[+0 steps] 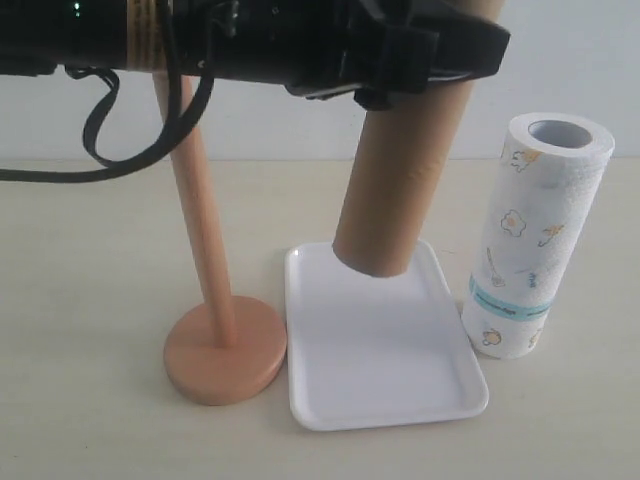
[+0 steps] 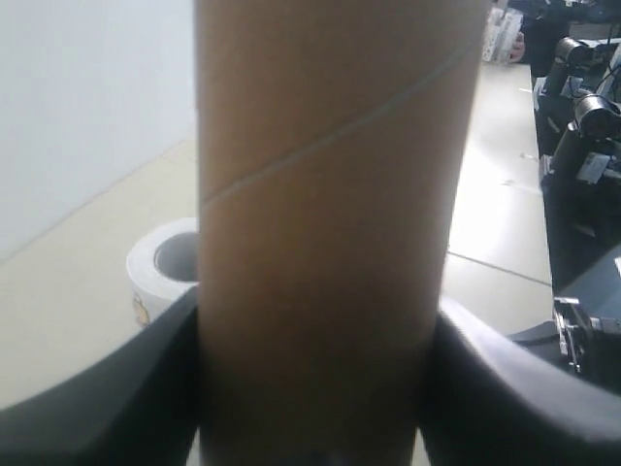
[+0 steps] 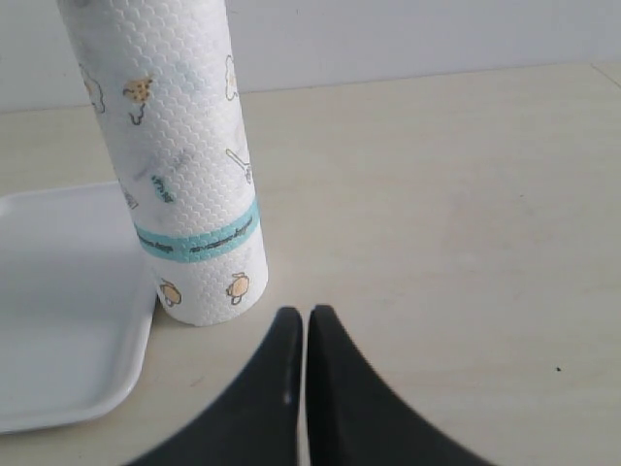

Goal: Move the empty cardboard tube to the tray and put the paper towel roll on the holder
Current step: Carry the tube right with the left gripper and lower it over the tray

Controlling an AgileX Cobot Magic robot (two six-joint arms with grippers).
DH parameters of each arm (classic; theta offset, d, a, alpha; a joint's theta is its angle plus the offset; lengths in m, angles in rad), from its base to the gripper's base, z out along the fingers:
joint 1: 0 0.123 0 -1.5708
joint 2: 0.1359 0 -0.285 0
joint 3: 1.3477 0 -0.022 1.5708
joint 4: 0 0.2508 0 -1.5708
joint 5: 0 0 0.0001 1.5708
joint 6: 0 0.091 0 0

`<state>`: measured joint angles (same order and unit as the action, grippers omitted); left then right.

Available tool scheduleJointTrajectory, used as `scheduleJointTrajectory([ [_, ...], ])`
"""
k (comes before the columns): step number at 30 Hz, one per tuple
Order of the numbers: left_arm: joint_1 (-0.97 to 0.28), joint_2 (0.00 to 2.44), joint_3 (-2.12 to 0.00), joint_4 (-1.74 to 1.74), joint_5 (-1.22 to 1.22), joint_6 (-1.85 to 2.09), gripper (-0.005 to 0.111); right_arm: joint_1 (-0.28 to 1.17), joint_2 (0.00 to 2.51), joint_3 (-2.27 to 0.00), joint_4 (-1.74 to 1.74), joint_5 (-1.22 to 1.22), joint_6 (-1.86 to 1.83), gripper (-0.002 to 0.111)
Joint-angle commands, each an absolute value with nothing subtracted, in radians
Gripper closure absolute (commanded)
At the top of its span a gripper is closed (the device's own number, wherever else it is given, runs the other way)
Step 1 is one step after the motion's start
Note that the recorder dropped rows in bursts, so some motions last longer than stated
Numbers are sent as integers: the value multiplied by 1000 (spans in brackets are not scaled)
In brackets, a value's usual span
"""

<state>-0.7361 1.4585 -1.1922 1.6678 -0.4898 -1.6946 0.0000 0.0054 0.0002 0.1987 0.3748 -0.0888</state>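
Clamping the tube (image 1: 390, 190), the left gripper (image 2: 318, 311) holds it tilted over the tray (image 1: 380, 385); right gripper (image 3: 306, 320) closed, empty.

The tray's (image 1: 380, 375) lower half lies open; holder (image 1: 225, 355) crowds its left edge, paper towel roll (image 1: 535, 235) its right, cardboard tube (image 1: 400, 170) hangs above.

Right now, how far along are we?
Done: the holder stands bare, with the tube clear of it. In hand: the left gripper clamps the tube, tilted, its lower end over the tray, not yet released. Left: set it down, then move the roll, standing on the table beside the tray, onto the holder. The right gripper is shut and empty near the roll.
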Motion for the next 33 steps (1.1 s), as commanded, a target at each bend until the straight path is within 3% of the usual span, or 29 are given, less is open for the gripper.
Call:
scheduleJointTrajectory([
  [1, -721, 1448, -1176, 1433, -455, -1432, 103, -2, 0, 0, 195, 370, -88, 107],
  [6, -719, 1448, -1176, 1250, -410, -1220, 103, -2, 0, 0, 195, 370, -88, 107],
  [17, -743, 1432, -1157, 784, 73, -678, 103, -2, 0, 0, 195, 370, -88, 107],
  [20, -743, 1426, -1166, 503, 123, -366, 103, -2, 0, 0, 195, 370, -88, 107],
  [28, -729, 1426, -1229, -672, 266, 739, 103, -2, 0, 0, 195, 370, -88, 107],
  [33, -687, 1446, -1229, -851, 297, 725, 103, -2, 0, 0, 195, 370, -88, 107],
])
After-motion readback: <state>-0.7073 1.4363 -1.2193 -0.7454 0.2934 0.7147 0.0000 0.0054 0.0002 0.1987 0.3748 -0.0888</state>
